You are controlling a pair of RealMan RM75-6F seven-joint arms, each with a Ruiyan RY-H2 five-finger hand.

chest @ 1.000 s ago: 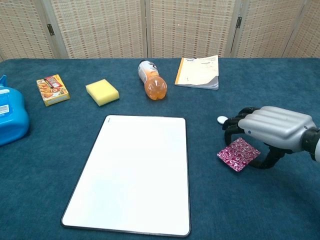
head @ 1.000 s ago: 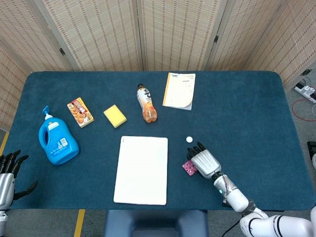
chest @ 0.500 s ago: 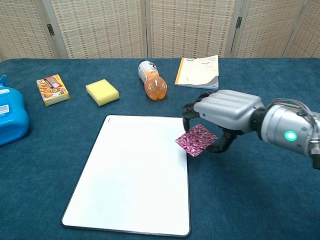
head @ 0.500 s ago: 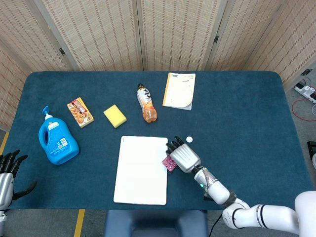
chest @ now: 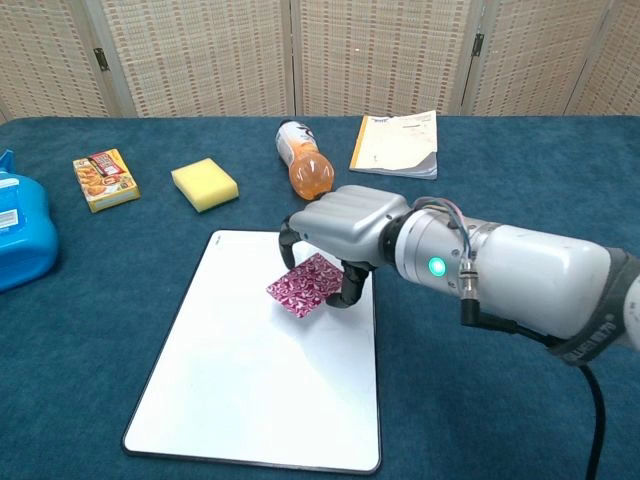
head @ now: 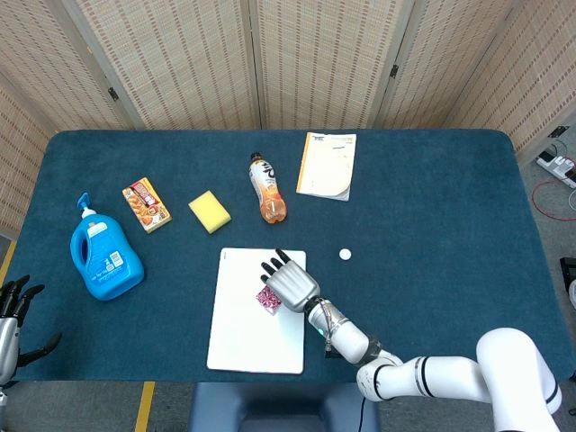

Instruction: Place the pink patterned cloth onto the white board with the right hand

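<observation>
Over the flat white rectangular board (head: 256, 315), the silver right hand (head: 288, 283) pinches a small pink patterned cloth (chest: 305, 284) between its fingers, holding it above the board's upper middle part. Beyond the board's far edge lie an orange plastic drink bottle (head: 266, 188) on its side, a yellow sponge block (head: 209, 211) and a pale paper booklet (head: 327, 166). Far off to the board's left, the left hand (head: 11, 319) hangs past the table (head: 450, 207) edge, dark fingers spread, holding nothing.
</observation>
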